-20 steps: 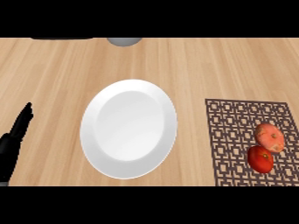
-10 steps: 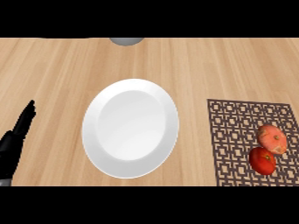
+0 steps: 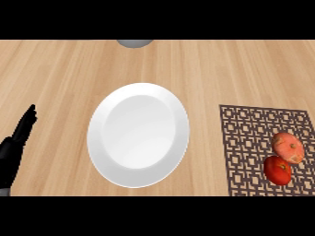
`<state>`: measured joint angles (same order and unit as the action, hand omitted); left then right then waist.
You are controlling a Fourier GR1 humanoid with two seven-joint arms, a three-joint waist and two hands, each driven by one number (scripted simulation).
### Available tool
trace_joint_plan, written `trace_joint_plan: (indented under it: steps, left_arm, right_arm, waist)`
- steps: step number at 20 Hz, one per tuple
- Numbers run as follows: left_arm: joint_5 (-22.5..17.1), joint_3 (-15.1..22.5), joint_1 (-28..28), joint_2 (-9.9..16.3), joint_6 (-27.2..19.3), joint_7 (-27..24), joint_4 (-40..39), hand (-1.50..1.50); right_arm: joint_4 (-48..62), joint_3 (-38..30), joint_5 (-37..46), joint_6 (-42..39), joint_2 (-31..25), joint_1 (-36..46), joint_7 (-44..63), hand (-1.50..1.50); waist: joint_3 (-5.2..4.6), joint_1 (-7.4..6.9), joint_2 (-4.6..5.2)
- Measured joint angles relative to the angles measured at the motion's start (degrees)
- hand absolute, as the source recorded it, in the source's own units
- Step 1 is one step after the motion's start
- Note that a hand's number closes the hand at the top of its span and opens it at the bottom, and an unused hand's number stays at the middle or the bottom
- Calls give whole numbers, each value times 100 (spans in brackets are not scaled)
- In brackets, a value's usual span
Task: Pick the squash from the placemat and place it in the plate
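Squash [image 3: 288,147], pale orange, is seen on the placemat [image 3: 248,138] at the right, touching a red tomato [image 3: 277,169] just below it. The white plate [image 3: 138,134] is beside the mat and nothing is held in it. Only the left hand [image 3: 9,154] is shown, at the left edge, fingers straight and nothing held. The tomato could be grasped or pushed by mistake, because the two are touching. A wooden counter [image 3: 65,73] is seen, with a grey object [image 3: 134,43] at the far edge.
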<state>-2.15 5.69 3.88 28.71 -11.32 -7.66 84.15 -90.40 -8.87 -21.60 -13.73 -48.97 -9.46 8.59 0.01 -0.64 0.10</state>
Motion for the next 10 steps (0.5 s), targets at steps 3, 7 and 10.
trace_joint_plan:
  steps: [3, 7, 10]
  left_arm:
    - [47, 1, 72, -72, 9, -10, 32, 0]
    - [178, -50, 89, -187, 15, -2, 31, 0]
    - [187, -199, 234, -182, 147, -91, 78, 0]
  right_arm:
    - [340, 247, 374, -312, -107, 208, -10, -150]
    - [797, 520, 899, -602, 21, 652, -60, -150]
    - [1236, 596, 1255, -811, 209, 857, -327, -150]
  waist:
    - [2, -10, 2]
    - [1, 2, -1]
    - [1, 10, -4]
